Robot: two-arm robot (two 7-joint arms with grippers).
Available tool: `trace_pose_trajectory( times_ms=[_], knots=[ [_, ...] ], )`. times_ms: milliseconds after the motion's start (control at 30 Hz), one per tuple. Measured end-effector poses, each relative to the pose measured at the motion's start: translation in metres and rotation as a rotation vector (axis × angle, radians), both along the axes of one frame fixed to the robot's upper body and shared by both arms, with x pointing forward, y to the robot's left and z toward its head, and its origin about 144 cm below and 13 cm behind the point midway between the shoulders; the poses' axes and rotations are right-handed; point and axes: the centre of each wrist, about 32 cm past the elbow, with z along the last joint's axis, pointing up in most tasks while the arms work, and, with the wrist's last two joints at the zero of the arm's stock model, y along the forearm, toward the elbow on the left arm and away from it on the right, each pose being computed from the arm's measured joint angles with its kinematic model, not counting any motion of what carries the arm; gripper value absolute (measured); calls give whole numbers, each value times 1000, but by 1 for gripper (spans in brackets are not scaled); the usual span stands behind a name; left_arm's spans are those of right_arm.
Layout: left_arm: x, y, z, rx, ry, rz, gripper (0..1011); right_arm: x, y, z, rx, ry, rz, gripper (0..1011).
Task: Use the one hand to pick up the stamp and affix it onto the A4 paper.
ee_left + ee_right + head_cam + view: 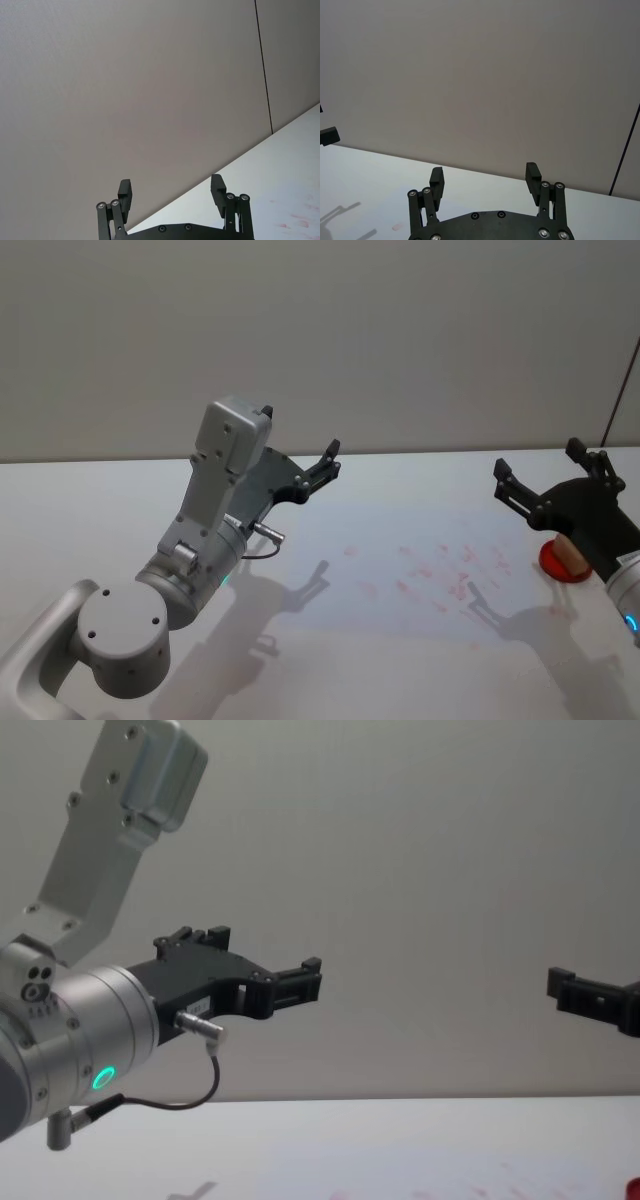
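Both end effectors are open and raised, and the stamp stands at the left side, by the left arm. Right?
No: the stamp stands at the right side, by the right end effector; the head view shows it. That one and the left end effector are open and raised.

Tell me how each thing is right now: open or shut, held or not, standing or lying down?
left gripper: open, empty, raised above the table.
right gripper: open, empty, in the air near the stamp.
stamp: standing on its red base, not held.
A4 paper: lying flat, marked with faint pink stamp prints.
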Motion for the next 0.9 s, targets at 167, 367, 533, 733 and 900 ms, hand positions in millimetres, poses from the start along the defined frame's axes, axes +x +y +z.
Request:
trace_pose_trajectory(
  times_ms=[167, 367, 533, 733, 900],
  knots=[
    [0, 0, 0, 0, 0, 0, 1001, 0, 0, 0, 0, 0, 0, 1001],
    [0, 0, 0, 0, 0, 0, 1001, 0, 0, 0, 0, 0, 0, 1001],
    [0, 0, 0, 0, 0, 0, 1001, 0, 0, 0, 0, 0, 0, 1001],
    [0, 0, 0, 0, 0, 0, 1001, 0, 0, 0, 0, 0, 0, 1001],
    [0, 0, 0, 0, 0, 0, 1001, 0, 0, 0, 0, 0, 0, 1001]
  ],
)
